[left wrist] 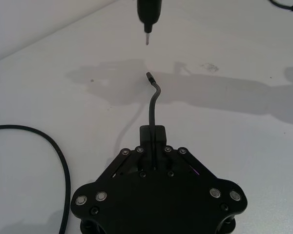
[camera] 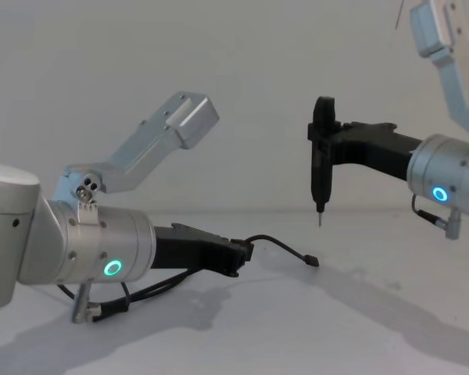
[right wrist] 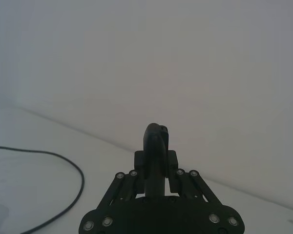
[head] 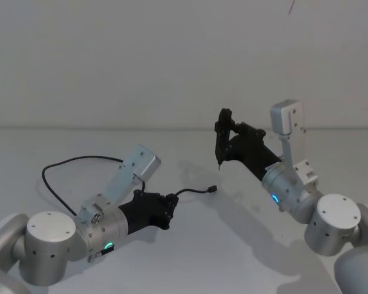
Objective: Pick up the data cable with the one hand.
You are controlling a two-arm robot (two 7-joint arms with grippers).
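**A:** Where is your left claw point(head: 170, 208)?
**B:** Low over the white table point(head: 233, 251), close to the robot's body. It is clamped tight on the data cable point(left wrist: 154, 100), near one end.
**A:** Where does the cable go?
**B:** A short bit pokes out in front of the claw, with a small plug point(head: 213, 188) at its tip. The long part runs back by the arm and curls in a loop on the table, off to the left.
**A:** And your right claw point(camera: 322, 148)?
**B:** Farther off, up in the air. It pinches a black stick point(camera: 321, 183) with a silver tip pointing down.
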